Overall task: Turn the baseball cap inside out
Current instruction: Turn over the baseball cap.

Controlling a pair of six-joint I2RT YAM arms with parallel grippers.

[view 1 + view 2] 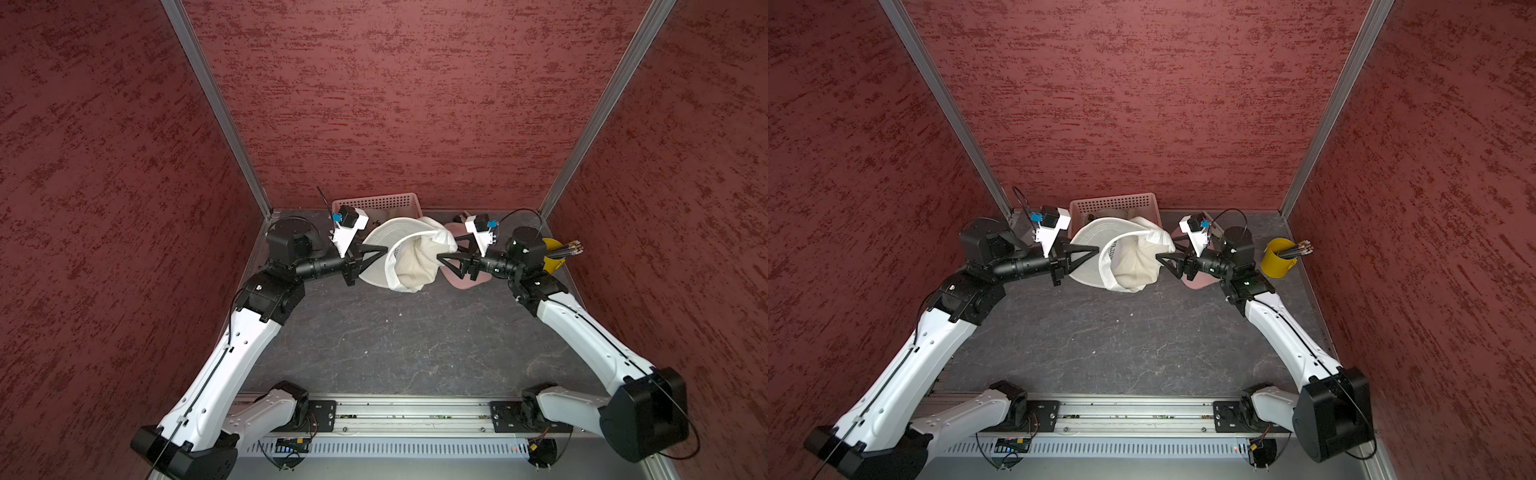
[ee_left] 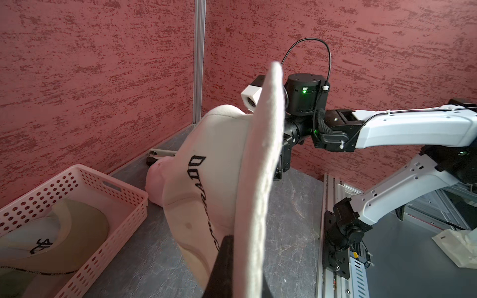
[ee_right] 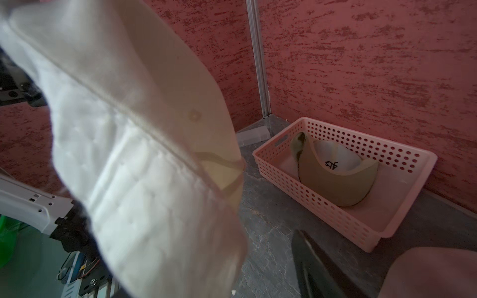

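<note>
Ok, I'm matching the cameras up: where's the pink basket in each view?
Both top views: pink basket at back centre, against the wall.
Left wrist: picture's lower left.
Right wrist: picture's right half.
Shared landmark: white cap, in front of it.

I've got bare table (image 1: 395, 340) across the whole near half, free to sweep through. The back is crowded: the cap (image 1: 411, 257) fills the middle, the basket (image 1: 374, 202) stands behind it against the wall (image 1: 415, 104), a pink thing (image 1: 1198, 284) lies just right of the cap, and the cup (image 1: 1277, 259) sits by the right wall.
</note>
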